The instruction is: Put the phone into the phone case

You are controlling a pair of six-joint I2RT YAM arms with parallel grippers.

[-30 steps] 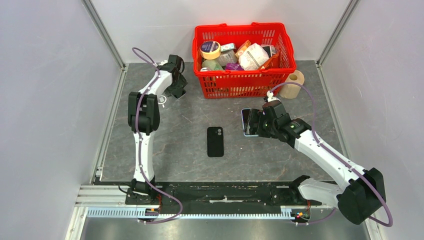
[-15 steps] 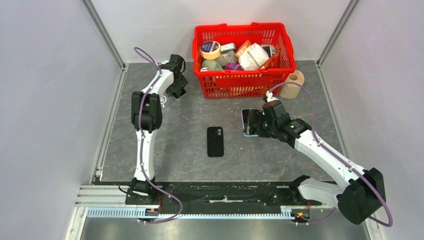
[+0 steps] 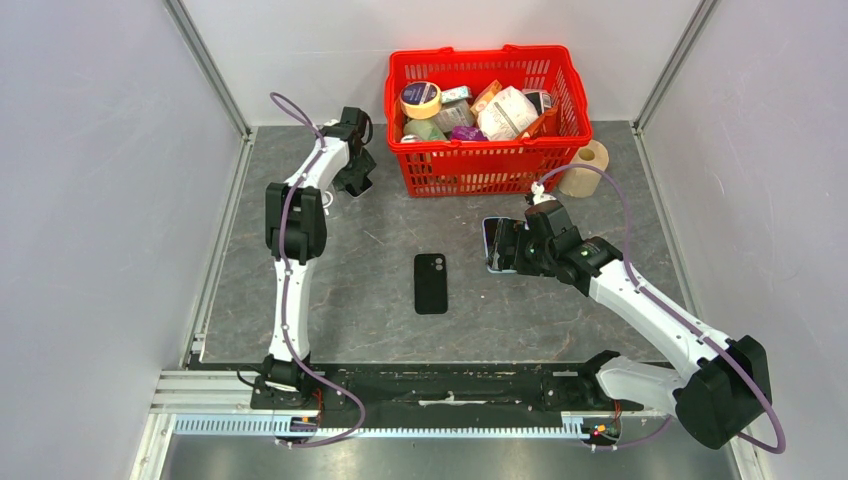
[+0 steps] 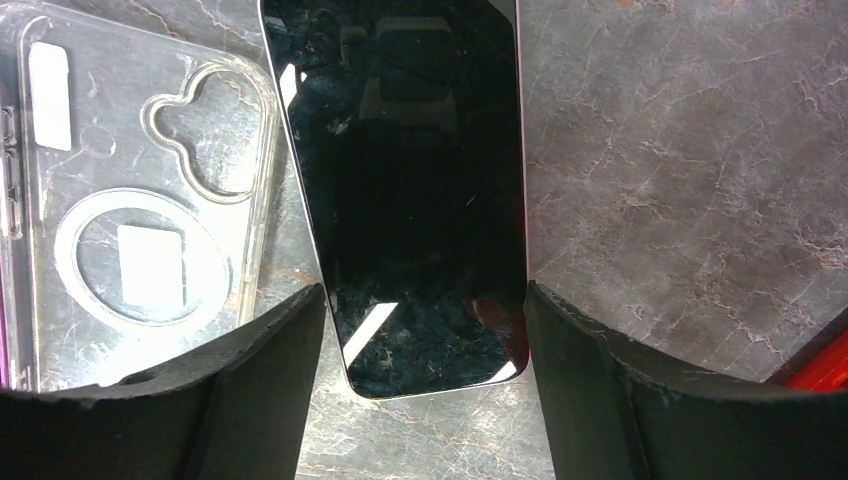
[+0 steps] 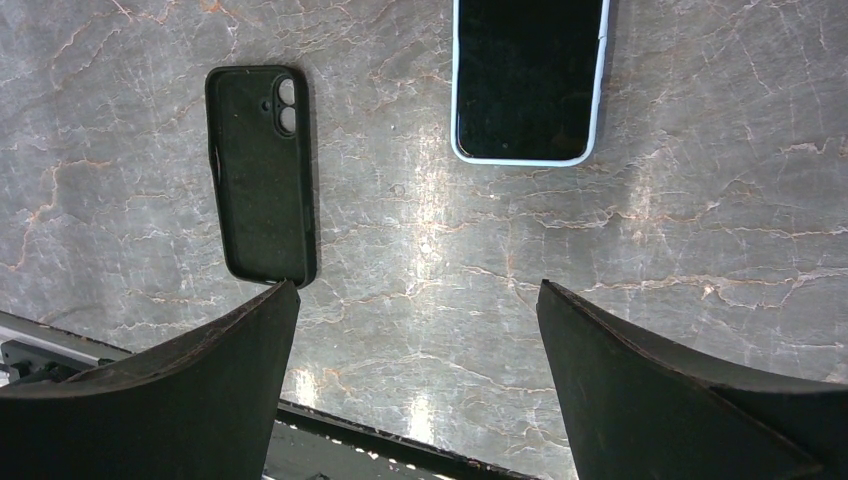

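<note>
Pick-up step: left gripper (image 4: 425, 300) straddles the dark phone (image 4: 410, 180) far left beside the clear case (image 4: 140, 200), clamped or not I cannot tell; right gripper (image 5: 417, 290) hangs open; next, pinch edges squarely, lift.

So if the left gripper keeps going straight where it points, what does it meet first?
Likely the phone, lying between the open jaws of the left gripper, or the table beside it; depth is unclear.
</note>
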